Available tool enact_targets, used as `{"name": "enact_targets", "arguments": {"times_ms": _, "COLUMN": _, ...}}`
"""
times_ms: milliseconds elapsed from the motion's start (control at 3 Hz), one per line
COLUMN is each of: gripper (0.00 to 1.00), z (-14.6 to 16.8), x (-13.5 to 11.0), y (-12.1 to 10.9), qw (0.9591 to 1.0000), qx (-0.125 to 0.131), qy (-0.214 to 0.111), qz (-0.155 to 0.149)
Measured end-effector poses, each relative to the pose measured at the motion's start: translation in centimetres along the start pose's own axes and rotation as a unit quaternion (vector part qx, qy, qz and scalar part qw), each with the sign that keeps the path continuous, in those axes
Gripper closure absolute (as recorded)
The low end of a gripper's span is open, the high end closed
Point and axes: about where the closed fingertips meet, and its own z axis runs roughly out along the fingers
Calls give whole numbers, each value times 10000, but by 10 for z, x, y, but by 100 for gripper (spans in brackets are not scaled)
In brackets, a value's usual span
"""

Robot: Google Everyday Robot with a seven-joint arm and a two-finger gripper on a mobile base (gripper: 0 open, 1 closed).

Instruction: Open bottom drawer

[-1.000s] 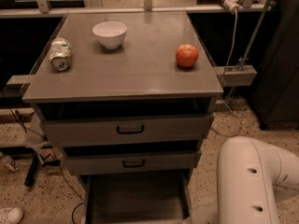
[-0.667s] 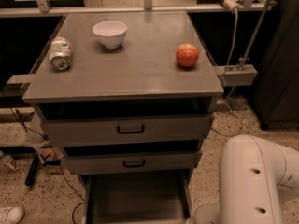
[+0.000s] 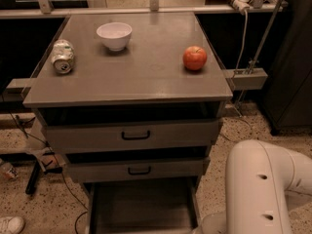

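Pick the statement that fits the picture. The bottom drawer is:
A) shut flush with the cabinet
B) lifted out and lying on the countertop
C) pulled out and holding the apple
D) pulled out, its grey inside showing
D: the bottom drawer sticks out beneath the middle drawer, its bare grey inside in view. The gripper is out of view; only the white arm shows at lower right.

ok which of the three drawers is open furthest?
The bottom drawer: pulled far out, its plain grey inside showing. The top drawer and middle drawer show only their handled fronts. The gripper is out of view; only the white arm shows, lower right.
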Motion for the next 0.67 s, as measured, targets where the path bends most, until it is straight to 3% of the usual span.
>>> {"name": "enact_targets", "arguments": {"times_ms": 667, "gripper": 0, "z": 4, "x": 3, "y": 6, "qw": 9998, "qx": -34, "qy": 150, "qz": 103}}
